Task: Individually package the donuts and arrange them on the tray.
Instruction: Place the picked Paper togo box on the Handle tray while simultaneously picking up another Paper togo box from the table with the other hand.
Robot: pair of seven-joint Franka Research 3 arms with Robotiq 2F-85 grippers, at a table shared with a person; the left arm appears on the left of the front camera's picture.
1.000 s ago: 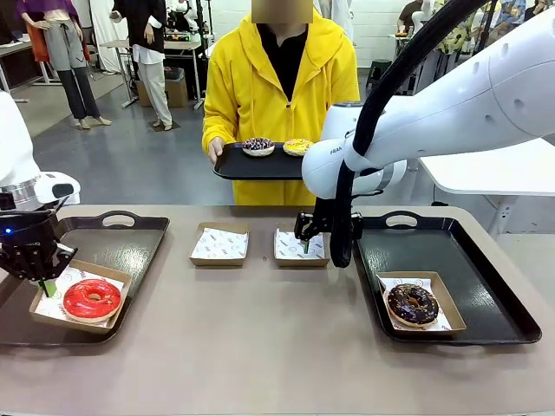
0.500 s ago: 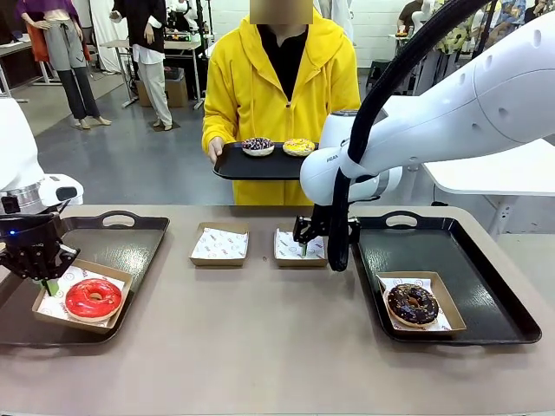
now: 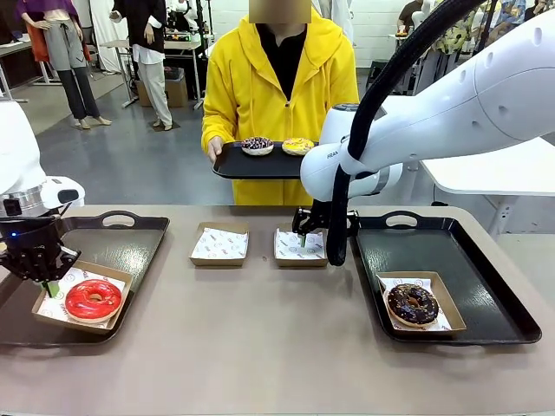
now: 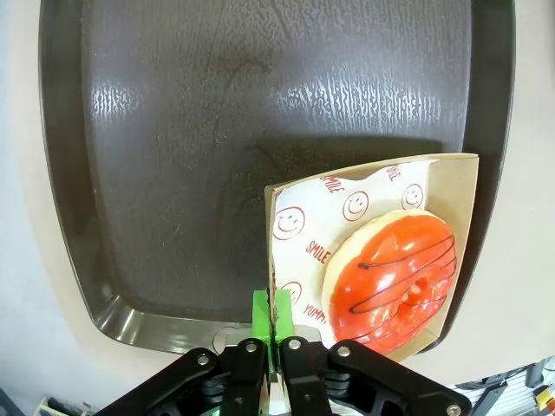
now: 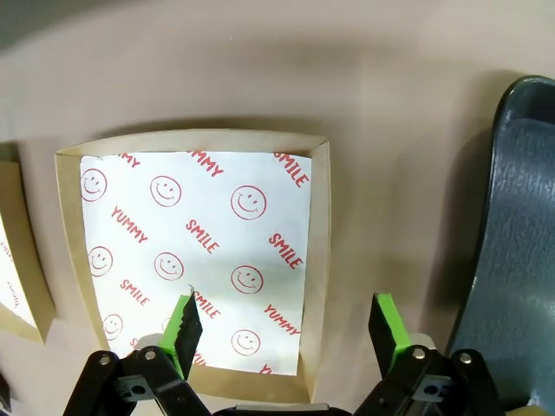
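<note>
- Right gripper [image 5: 284,325] has drawn slightly back over the empty paper-lined cardboard box [image 5: 319,225], jaws wide astride its wall.
- Left gripper [image 4: 271,314] pinches the filled cardboard box [image 4: 466,208] holding the glossy red-glazed ring donut [image 4: 395,277], on the black plastic tray [image 4: 173,130].
- Lower squarely before closing on that wall.

A glossy red-glazed ring donut [image 3: 92,299], thin dark lines across its icing, lies flat in a paper-lined cardboard box [image 3: 74,325] on the left dark tray [image 3: 130,243]. A dark chocolate sprinkled ring donut [image 3: 412,304] lies flat in a second cardboard box [image 3: 451,314] on the right dark tray [image 3: 486,277]. A dark ring donut with purple-white sprinkles [image 3: 257,146] and a yellow-iced ring donut [image 3: 297,146] sit side by side on a black hand-held tray [image 3: 260,166].
</note>
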